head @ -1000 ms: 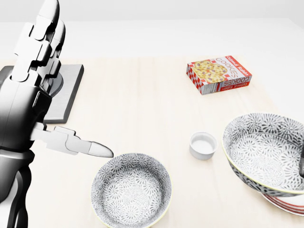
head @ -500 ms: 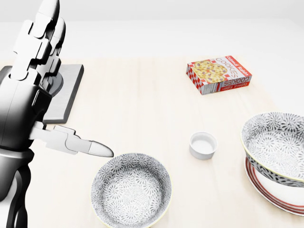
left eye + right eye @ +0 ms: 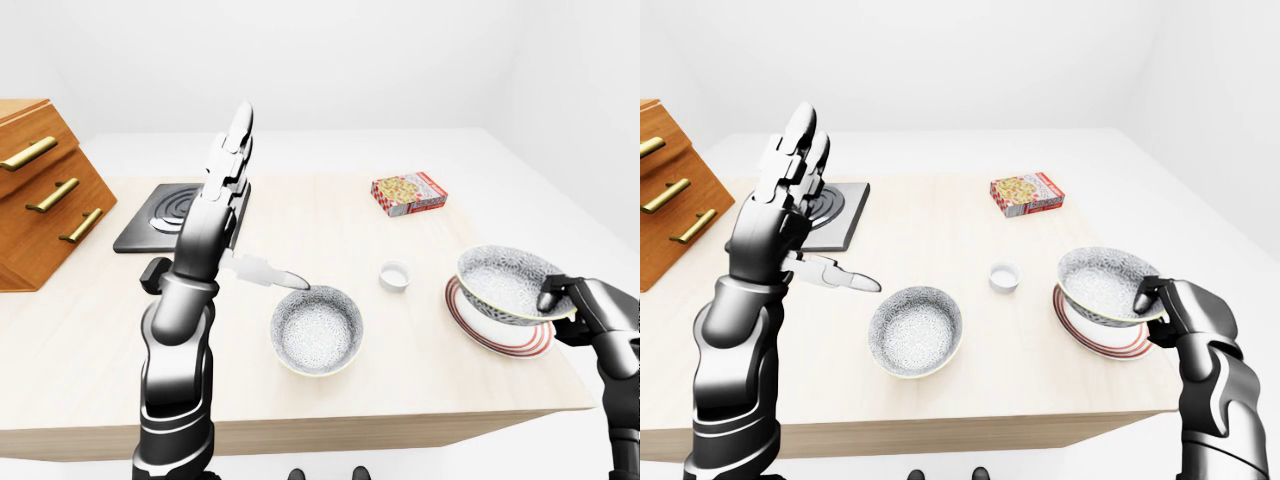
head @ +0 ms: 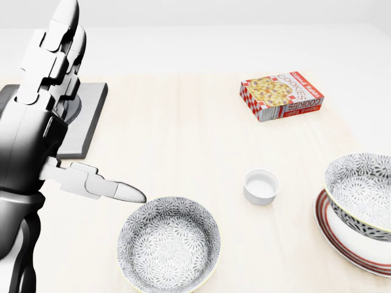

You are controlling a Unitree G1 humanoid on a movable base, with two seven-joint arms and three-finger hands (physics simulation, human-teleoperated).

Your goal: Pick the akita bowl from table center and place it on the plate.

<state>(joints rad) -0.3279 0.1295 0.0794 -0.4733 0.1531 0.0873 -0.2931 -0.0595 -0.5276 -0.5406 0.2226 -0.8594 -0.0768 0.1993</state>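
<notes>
Pale wood table, seemingly white-walled room.

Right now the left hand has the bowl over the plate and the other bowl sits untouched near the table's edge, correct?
Not quite: it is the right hand, not the left, that grips the bowl over the plate, as the right-eye view shows. The left hand is raised and open, holding nothing. The other bowl does sit untouched near the table's edge.
</notes>
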